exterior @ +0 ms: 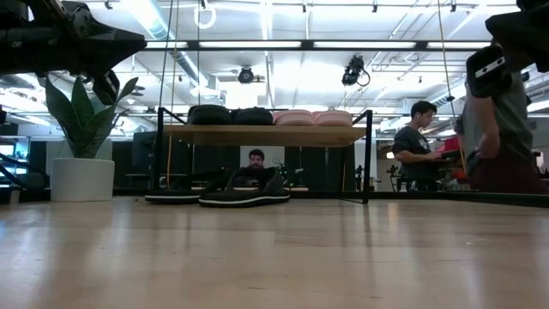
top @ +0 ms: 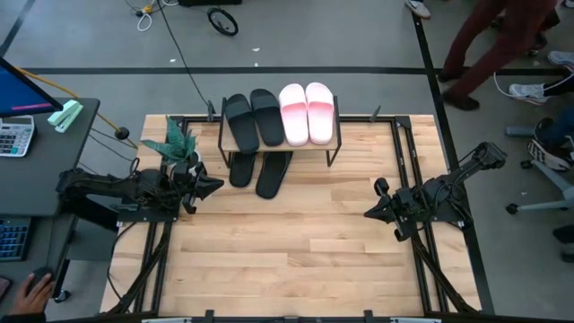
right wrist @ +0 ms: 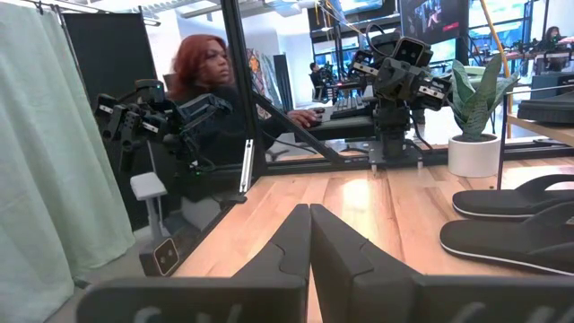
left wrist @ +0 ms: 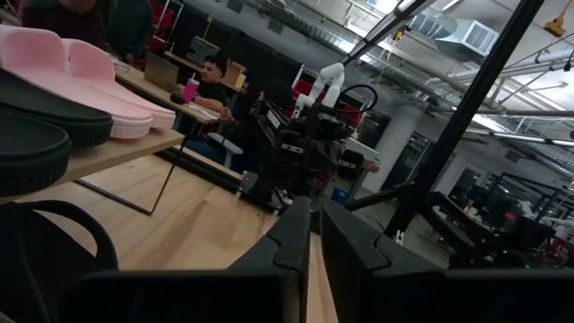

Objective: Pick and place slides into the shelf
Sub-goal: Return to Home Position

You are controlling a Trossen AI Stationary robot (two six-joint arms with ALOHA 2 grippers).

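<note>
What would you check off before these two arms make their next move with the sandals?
1. The upper black slides and pink slides lie side by side on the shelf: ok.
2. The lower black slides are on the table under the shelf, partly sticking out in front: ok.
3. The left end effector is shut and empty, near the plant: ok.
4. The right end effector is shut and empty, toward the table's right side: ok.
5. The person is walking beyond the table's frame: ok.

Light wood table, faint satin sheen; shelf wood on thin black metal; black slides matt, pink slides smooth.
</note>
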